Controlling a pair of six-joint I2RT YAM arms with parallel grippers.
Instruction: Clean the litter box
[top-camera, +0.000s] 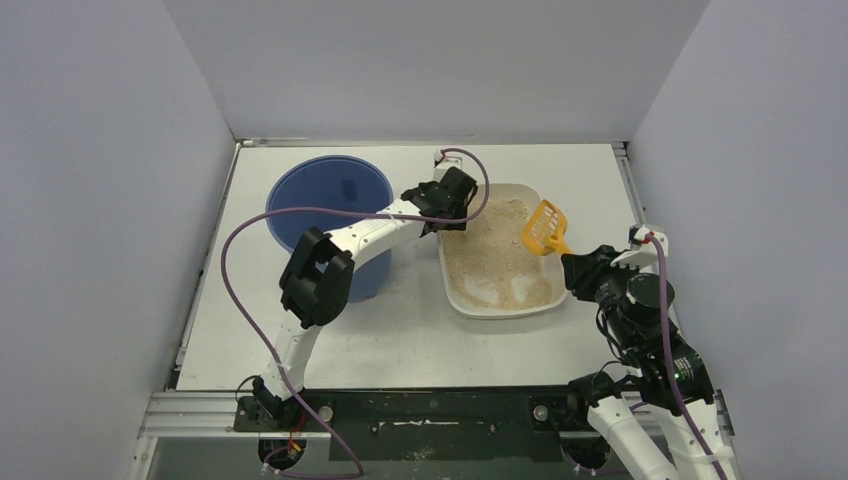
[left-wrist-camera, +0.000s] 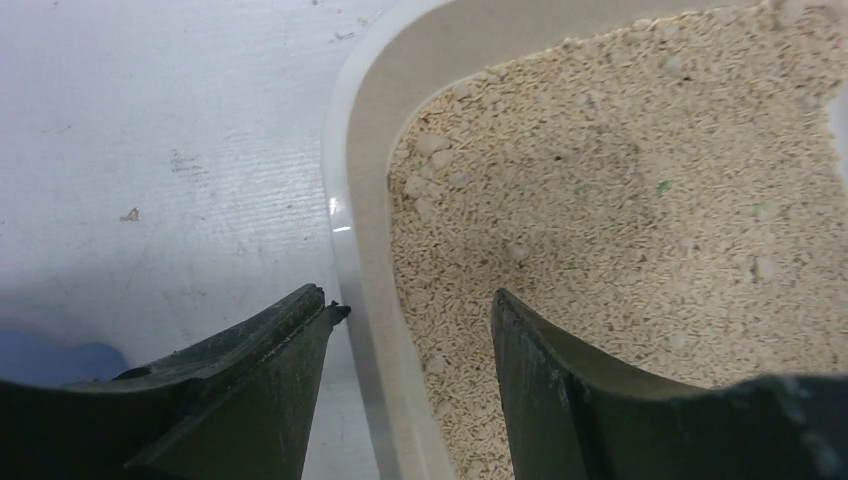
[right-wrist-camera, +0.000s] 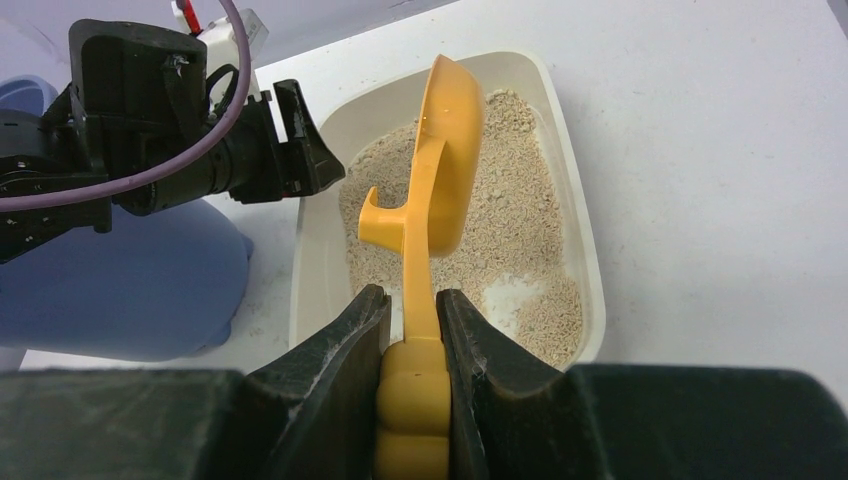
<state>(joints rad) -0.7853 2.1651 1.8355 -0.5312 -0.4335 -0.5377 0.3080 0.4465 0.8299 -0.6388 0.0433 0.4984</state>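
The litter box (top-camera: 497, 311) is a shallow cream tray of tan granules at mid-table. My left gripper (top-camera: 452, 220) hovers open over its far left rim. In the left wrist view the gripper (left-wrist-camera: 415, 312) straddles that rim (left-wrist-camera: 358, 170): one finger stands over the table and the other over the granules, neither touching the rim. My right gripper (right-wrist-camera: 413, 312) is shut on the handle of the orange slotted scoop (right-wrist-camera: 447, 150). The scoop (top-camera: 543, 228) is held above the box's right side, with my right gripper (top-camera: 578, 268) just outside the right rim (right-wrist-camera: 578, 215). The scoop's blade looks empty.
A tall round blue bucket (top-camera: 330, 200) stands left of the box, under my left forearm, and shows as a blue bulk (right-wrist-camera: 130, 280) in the right wrist view. A bare patch of tray floor (right-wrist-camera: 515, 297) shows near the front. Grey walls close in on three sides.
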